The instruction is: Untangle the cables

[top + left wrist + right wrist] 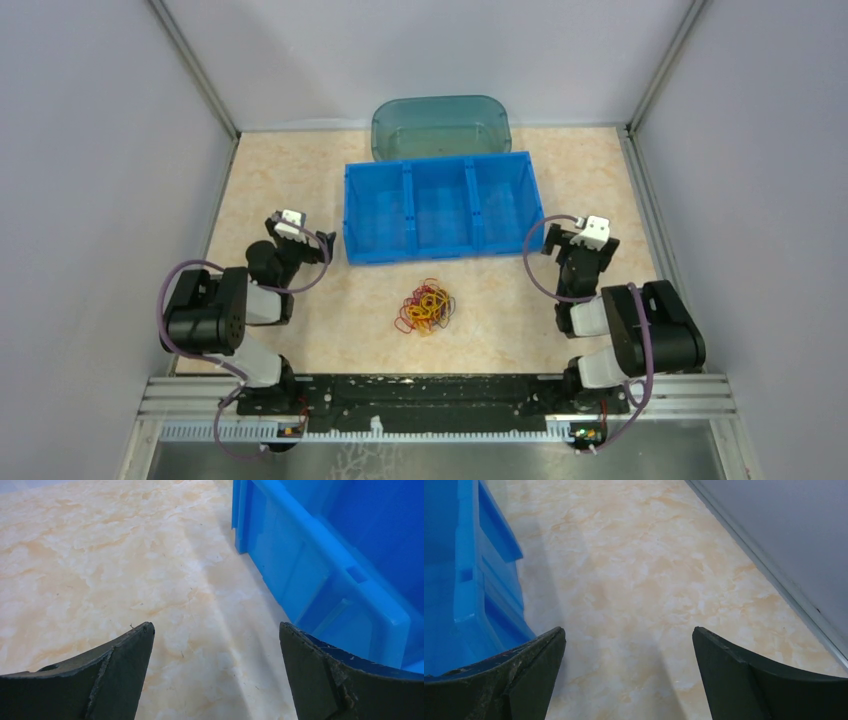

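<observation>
Near the middle of the table, between your two arms, the cables lie in one tangled clump of red, yellow-orange and dark strands. Just behind them stands a blue bin with three compartments — each shows only its blue floor. Behind that, against the back wall, sits a translucent teal tub; you cannot tell its contents. Your left gripper hovers by the bin's left end, your right gripper by its right end — both with jaws wide apart, holding nothing, well apart from the clump.
</observation>
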Motion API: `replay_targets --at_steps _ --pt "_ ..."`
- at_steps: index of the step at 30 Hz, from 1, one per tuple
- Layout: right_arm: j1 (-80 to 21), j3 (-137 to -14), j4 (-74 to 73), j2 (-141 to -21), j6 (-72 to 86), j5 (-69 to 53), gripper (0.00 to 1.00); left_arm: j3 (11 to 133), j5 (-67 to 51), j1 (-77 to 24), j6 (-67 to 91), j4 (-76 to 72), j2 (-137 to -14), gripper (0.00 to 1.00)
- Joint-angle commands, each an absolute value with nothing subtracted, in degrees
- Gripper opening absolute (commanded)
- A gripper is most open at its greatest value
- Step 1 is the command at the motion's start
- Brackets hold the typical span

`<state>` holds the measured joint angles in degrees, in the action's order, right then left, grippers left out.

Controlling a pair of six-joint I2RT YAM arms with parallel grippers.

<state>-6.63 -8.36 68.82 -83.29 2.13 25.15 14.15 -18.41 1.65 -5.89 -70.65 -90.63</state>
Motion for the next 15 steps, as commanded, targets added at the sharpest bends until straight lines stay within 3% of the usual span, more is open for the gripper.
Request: replay_targets --at_steps 1,3,6,12,15 --pt "-5.7 -8.68 64.77 -74.65 3.88 28.32 0.99 15.83 -19.4 1.85 -5.47 -63.13 -85.99 1.0" --pt "-5.79 -13.8 47.32 -66.45 9.43 33.12 0.99 23.7 -22.25 1.9 -7.81 -44.91 -81.9 1.0" --pt "-5.8 -17.36 34.32 -57.35 10.74 27.81 0.99 32.58 -27.83 1.97 -11.45 -23.59 -78.76 1.0" --pt "-5.87 -27.02 16.55 -47.26 15.25 19.02 0.99 42.57 -32.61 3.96 -12.91 -2.31 -74.01 1.0" --pt "-5.33 -35.1 2.5 -48.04 36.84 19.94 0.99 49.84 -36.96 6.63 -12.83 8.97 -73.57 1.0"
